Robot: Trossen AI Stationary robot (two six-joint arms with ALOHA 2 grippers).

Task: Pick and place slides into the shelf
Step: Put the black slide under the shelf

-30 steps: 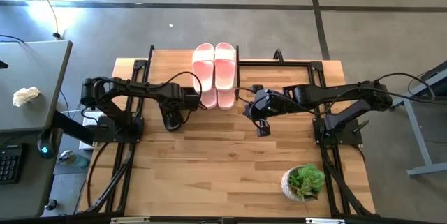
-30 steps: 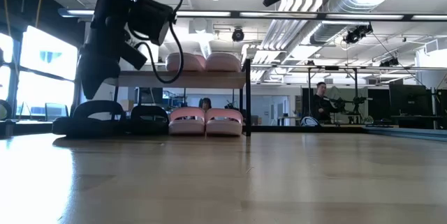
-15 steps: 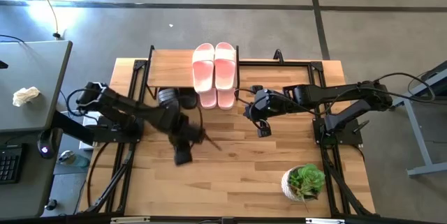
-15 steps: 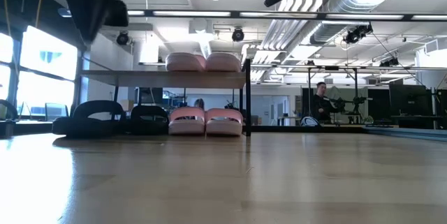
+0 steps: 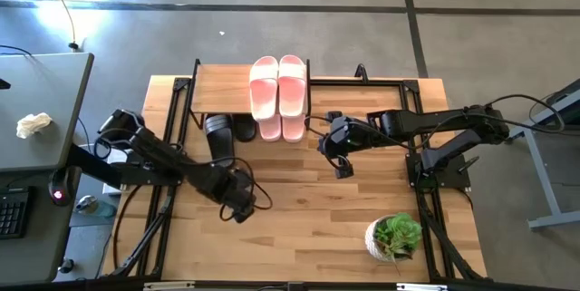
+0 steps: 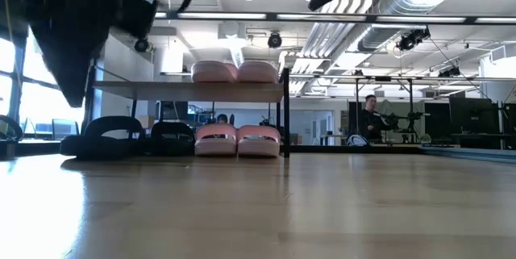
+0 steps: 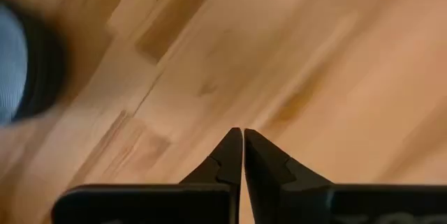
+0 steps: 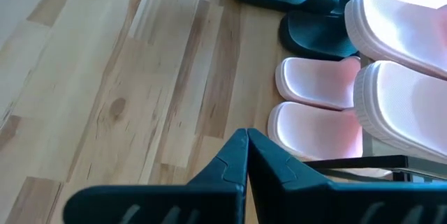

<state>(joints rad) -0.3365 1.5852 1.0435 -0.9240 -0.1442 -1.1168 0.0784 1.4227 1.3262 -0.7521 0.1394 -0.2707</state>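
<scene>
Six slides total, all at the shelf (image 5: 222,81), none held. Two pale pink slides on top (image 5: 277,82) sit side by side on the light top board, at its right end. Two more pink slides below (image 6: 237,139) stand under the board, directly beneath the top pair, heels sticking out past the board edge in the high view. Two black slides (image 5: 220,133) lie on the table to the left of the lower pink pair: the left black one juts well out from under the board at a slant, the other sits mostly tucked beneath it, just beside the pink pair.

Left gripper (image 5: 239,211) is out over bare tabletop (image 5: 299,227), well away from the shelf, toward the front-left of the table. Its fingertips (image 7: 230,153) are pressed together, nothing between them; only wood grain beneath, plus a dark blurred shape at the picture's edge that I can't identify.

Right gripper (image 5: 340,169) hangs just right of the shelf's front corner, near the lower pink pair but not touching. Its fingers (image 8: 235,155) are also closed and empty.

A potted plant (image 5: 395,237) stands at the front-right of the table. A person (image 6: 369,118) shows far back in the room in the low view.
</scene>
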